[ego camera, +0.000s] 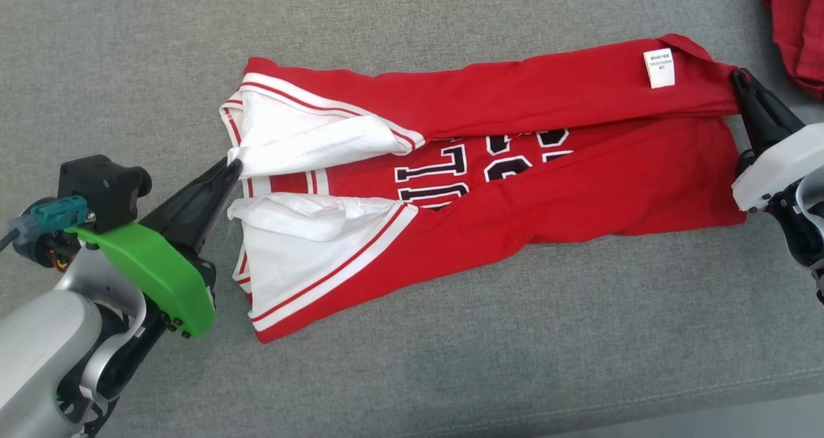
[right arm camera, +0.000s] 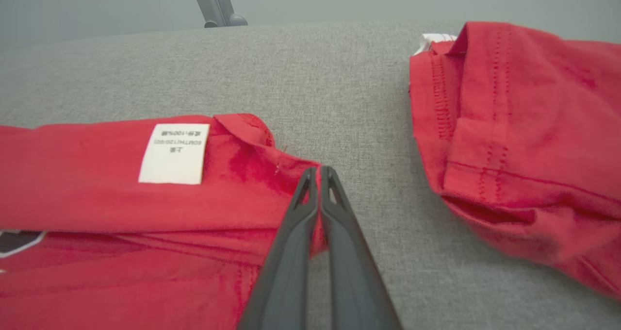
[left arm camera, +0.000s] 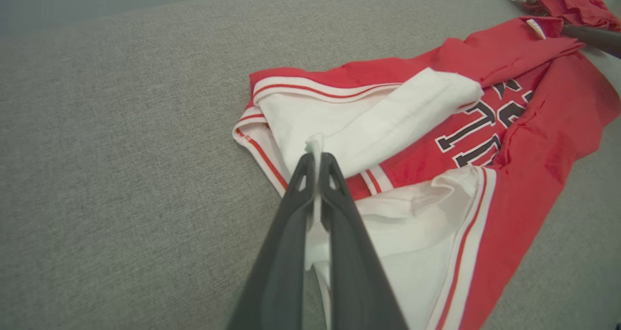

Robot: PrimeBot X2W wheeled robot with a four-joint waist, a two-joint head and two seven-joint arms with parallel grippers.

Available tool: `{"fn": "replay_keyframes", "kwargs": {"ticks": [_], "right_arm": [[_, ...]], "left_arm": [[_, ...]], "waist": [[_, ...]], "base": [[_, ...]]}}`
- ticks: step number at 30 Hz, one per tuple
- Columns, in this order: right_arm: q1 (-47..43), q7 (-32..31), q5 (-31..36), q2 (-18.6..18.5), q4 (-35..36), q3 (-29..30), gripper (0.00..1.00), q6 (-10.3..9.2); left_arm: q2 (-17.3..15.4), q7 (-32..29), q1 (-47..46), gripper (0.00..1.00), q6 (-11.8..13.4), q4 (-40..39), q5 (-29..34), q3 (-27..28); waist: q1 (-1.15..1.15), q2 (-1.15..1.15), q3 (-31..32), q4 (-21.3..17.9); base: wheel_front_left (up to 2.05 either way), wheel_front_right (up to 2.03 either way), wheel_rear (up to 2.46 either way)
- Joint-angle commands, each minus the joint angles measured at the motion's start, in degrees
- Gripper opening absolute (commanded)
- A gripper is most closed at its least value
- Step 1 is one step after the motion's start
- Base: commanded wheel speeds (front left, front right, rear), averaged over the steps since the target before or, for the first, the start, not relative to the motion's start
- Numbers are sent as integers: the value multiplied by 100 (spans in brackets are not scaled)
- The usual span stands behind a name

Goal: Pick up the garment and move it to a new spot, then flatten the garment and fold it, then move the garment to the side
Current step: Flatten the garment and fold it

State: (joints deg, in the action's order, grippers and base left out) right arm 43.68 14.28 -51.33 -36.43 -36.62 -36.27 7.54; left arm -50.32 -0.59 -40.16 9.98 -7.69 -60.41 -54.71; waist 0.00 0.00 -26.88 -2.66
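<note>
**Red garment [ego camera: 579, 187] laid left to right, pinched at both ends**

We see the garment flat in the middle of the grey cushion [ego camera: 450, 373], long axis left to right, white-trimmed armholes leftward, hem rightward. Our left gripper [ego camera: 233, 167] is clamped on white cloth at the left end. Our right gripper [ego camera: 739, 77] is clamped on the hem's far corner. Both long edges fold inward, hiding much of the dark lettering [ego camera: 450, 174]. A white label [ego camera: 659, 68] sits on the far flap. At far right, another red cloth [ego camera: 798, 26] is cut off.

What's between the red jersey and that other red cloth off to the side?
Nothing: bare grey cushion separates jersey from cloth, clearest in right wrist view.
</note>
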Motion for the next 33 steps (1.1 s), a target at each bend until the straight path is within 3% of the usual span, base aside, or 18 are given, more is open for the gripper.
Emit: {"fn": "replay_keyframes", "kwargs": {"ticks": [1,8,9,11,12,13,18,25,29,33], "right_arm": [[-108,52,-35,-35,10,55,0,-11],[-376,68,-10,92,69,77,0,-10],[-391,71,2,120,47,76,5,-10],[-427,77,-2,184,2,101,45,-10],[-441,81,0,215,-19,122,100,-10],[-461,86,6,245,-35,154,100,-10],[-705,95,137,338,94,636,100,-10],[-1561,95,651,641,771,1643,100,-10],[-2133,95,1073,959,1179,2122,100,-10],[-2577,95,1380,1236,1442,2376,100,-10]], "left_arm": [[-48,54,127,0,41,-33,-41,31],[56,236,464,0,146,-25,-166,-36],[115,274,491,0,133,20,-133,-62],[280,445,539,5,204,172,-100,-50],[361,546,573,48,234,263,-78,-46],[457,665,610,100,280,344,-36,-39],[944,1356,850,100,573,734,185,87],[1462,1579,1368,100,1046,764,773,693],[1912,1572,2078,100,1152,594,1320,1465],[2247,1575,2588,100,1093,520,1815,1889]], "waist": [[0,0,15,4],[0,0,64,-17],[0,0,70,-19],[0,0,94,-22],[0,0,116,-28],[0,0,140,-33],[0,0,385,-13],[0,0,869,115],[0,0,1110,239],[0,0,1274,353]], "base": [[0,0,0],[0,0,0],[0,0,0],[0,0,0],[0,0,0],[0,0,0],[0,0,0],[0,0,0],[0,0,0],[0,0,0]]}}
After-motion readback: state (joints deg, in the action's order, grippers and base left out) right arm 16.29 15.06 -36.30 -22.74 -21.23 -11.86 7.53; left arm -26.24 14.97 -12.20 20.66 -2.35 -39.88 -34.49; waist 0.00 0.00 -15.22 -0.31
